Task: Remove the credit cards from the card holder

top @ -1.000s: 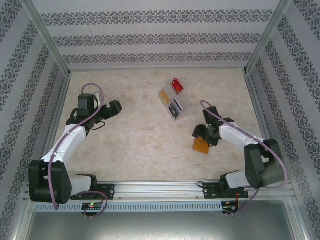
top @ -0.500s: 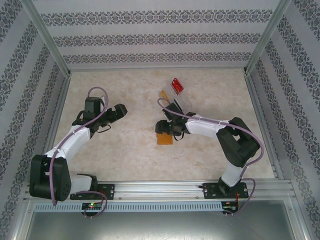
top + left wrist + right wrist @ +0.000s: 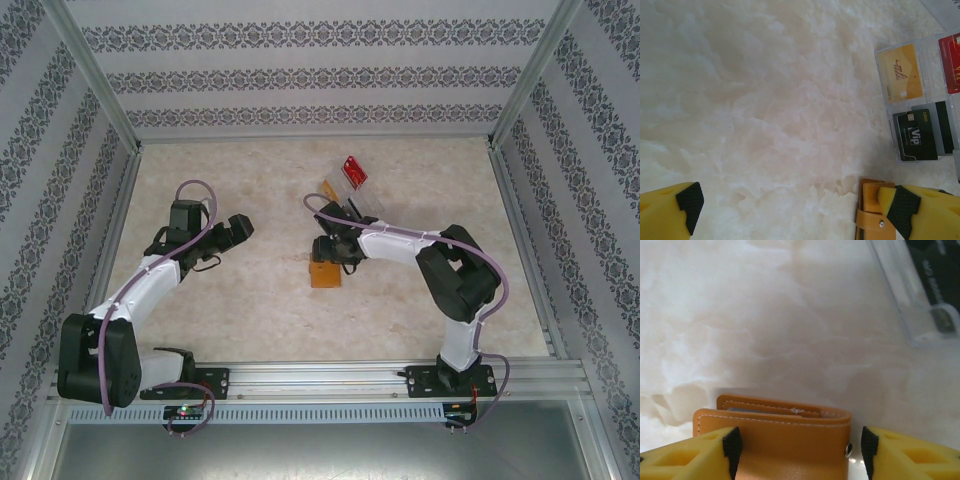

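Centrally on the table (image 3: 250,310) lay the card holder (image 3: 325,273), likely light, soft and slippery; its folded spine seemed the firmest hold. The right gripper (image 3: 800,447) straddled it, grip unclear; the left gripper (image 3: 796,204) gaped wide nearby.

Bright, even light (wrist views soft)

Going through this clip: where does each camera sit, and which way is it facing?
Top external: above and behind the arms, looking down on the table; left gripper and right gripper show.
Left wrist: on the left arm, looking down across the table toward the clear tray; its open fingers frame the bottom.
Right wrist: low over the card holder, its fingers on either side of it.
Shared: both wrist views catch the card holder and clear tray.
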